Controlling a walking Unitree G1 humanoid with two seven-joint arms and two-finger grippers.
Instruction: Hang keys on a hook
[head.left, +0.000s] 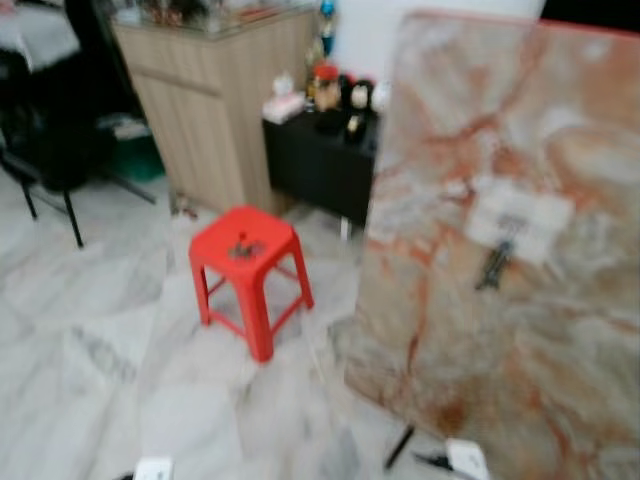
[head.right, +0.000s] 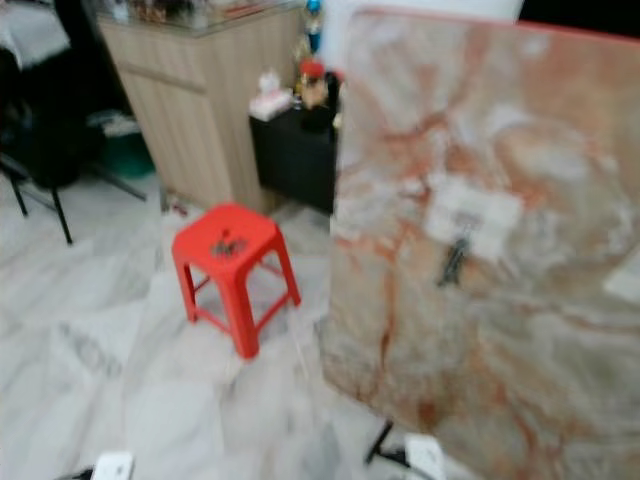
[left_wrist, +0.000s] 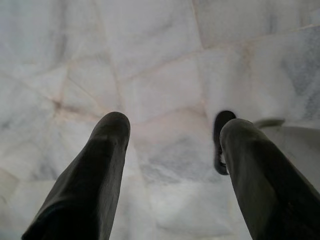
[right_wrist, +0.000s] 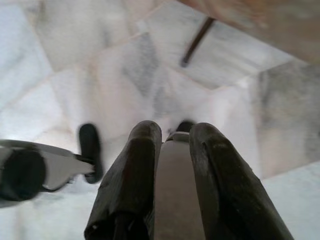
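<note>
Head views are blurred, so read positions loosely. Landmark: the red stool (head.left: 246, 262) on the marble floor (head.left: 90, 330).

- Keys (head.left: 243, 246): the small dark clump on the stool's seat looks like them. Too soft to confirm, not picked up yet.
- Hook (head.left: 495, 262): to the right of the stool stands a marble-topped table with a pale plate (head.left: 520, 222) on it. The dark piece at the edge of the plate is probably the hook. The table top lies flat and faces up.
- Behind the stool: a wooden cabinet (head.left: 215, 110) and a low black cabinet (head.left: 318, 165) with small items on top. Not task-relevant.

Tools:
- Left tool (left_wrist: 172, 145): released, fingers wide apart, pointing down at bare floor, grasping nothing.
- Right tool (right_wrist: 175, 145): fingers nearly together with a narrow gap and nothing between them. Call it clenched on nothing. It also points at the floor, near a dark strut (right_wrist: 197, 41) under the table edge.

Both arms hang low, which fits walking rather than reaching.

View differences: the head views give you the stool, keys and hook. The wrist views give you finger state and floor, and the right wrist adds the table's strut up close.

Judgement: you're at the approach stage. Go to the stool first. The hook is well apart from it.
</note>
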